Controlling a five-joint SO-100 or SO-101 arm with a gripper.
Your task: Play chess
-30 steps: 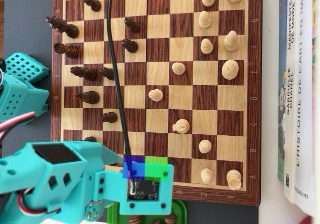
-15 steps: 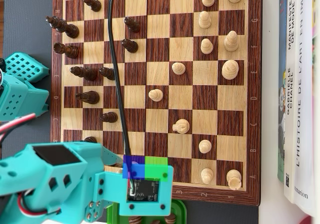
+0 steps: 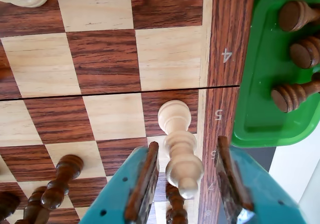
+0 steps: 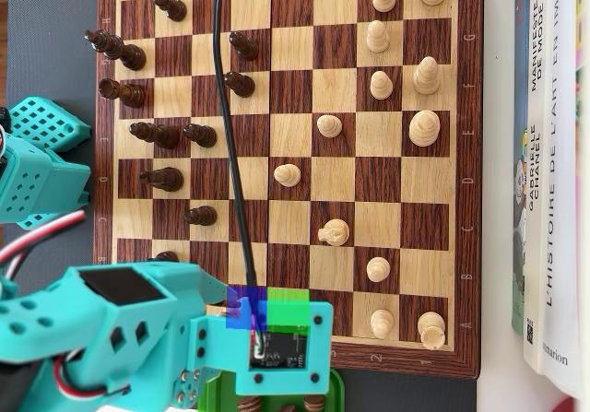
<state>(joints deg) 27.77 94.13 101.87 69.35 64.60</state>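
Note:
In the wrist view my gripper (image 3: 187,145) is open over the near edge of the wooden chessboard (image 3: 105,58). A light, bishop-like piece (image 3: 179,134) stands between its fingers (image 3: 145,179), with a gap on each side. A dark piece (image 3: 175,206) shows just below it. In the overhead view the teal arm (image 4: 111,329) and its camera mount (image 4: 281,352) cover the jaws at the bottom edge of the board (image 4: 295,108). Dark pieces (image 4: 166,135) fill the left side and light pieces (image 4: 424,126) the right.
A green tray (image 3: 255,119) holding dark captured pieces (image 3: 295,13) lies just off the board's edge, right of the gripper in the wrist view. More dark pieces (image 3: 62,179) stand left of the gripper. Books (image 4: 553,172) lie along the board's right side in the overhead view.
In the overhead view the arm and its camera mount have shifted slightly right, and the black cable has swung with them. The pieces stand as before.

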